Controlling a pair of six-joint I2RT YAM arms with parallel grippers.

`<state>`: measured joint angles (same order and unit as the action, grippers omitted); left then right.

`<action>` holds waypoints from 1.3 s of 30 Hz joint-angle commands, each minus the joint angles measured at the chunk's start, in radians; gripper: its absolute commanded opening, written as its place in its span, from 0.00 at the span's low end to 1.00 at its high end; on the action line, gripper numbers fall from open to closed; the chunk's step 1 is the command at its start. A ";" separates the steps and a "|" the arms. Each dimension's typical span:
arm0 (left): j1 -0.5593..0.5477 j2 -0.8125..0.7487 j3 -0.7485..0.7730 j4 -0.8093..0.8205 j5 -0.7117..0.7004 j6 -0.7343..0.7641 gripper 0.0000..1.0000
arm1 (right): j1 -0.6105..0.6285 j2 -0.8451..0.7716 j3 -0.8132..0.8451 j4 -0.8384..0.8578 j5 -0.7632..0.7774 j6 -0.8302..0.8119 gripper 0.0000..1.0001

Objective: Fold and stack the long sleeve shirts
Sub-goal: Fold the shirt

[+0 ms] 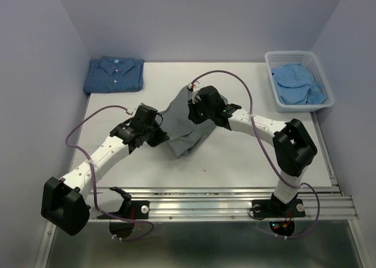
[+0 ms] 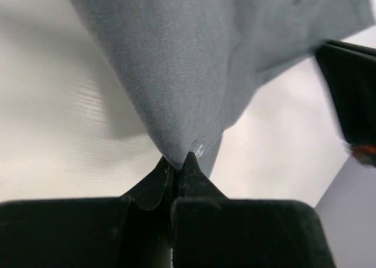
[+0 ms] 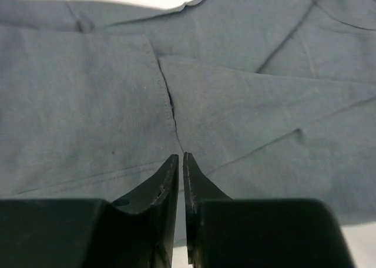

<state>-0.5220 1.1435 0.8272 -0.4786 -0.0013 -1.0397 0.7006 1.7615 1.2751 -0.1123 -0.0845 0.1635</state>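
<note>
Subject: grey shirt, lying crumpled and partly lifted near the middle of the table, between the two arms.

Left gripper: jaws closed on a small peak of the grey cloth, which tents upward from the tips and hangs in a steep cone. Hold appears firm but narrow.

Right gripper: jaws drawn to a thin slit above a flat layered area of the same shirt. A crease runs beneath the tips, but no fold appears to be pinched.

Other stock: dark blue shirt lies folded at the far left corner. Pale blue shirt lies bunched in the white basket at far right.

Handling assessment: the cloth is light, thin and fully limp. It drapes and creases under its own weight and holds no shape. It is not fragile, but a single-layer pinch is judged liable to slip. Holds are best taken at seams, hem corners or shoulders, well apart, so that the panel spreads flat when tensioned. Sleeves are likely to trail and bunch.
</note>
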 commanded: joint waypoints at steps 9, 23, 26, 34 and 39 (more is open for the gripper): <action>-0.001 0.025 0.311 -0.117 -0.023 0.216 0.00 | 0.172 0.216 0.109 0.036 -0.153 -0.084 0.07; 0.002 0.144 0.342 -0.075 -0.026 0.331 0.00 | 0.225 0.145 0.086 -0.013 0.224 0.126 0.02; 0.002 0.131 0.326 -0.072 -0.023 0.340 0.00 | 0.171 0.089 0.081 -0.042 0.273 0.151 0.05; 0.005 0.134 0.343 -0.064 -0.014 0.377 0.00 | 0.030 0.021 0.049 -0.073 0.335 0.100 0.09; 0.011 0.202 0.404 -0.072 -0.003 0.426 0.00 | -0.045 0.087 0.064 -0.078 0.258 0.036 0.08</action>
<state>-0.5213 1.3029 1.1408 -0.5694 -0.0010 -0.6815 0.6884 1.7969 1.3304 -0.1947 0.2089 0.2539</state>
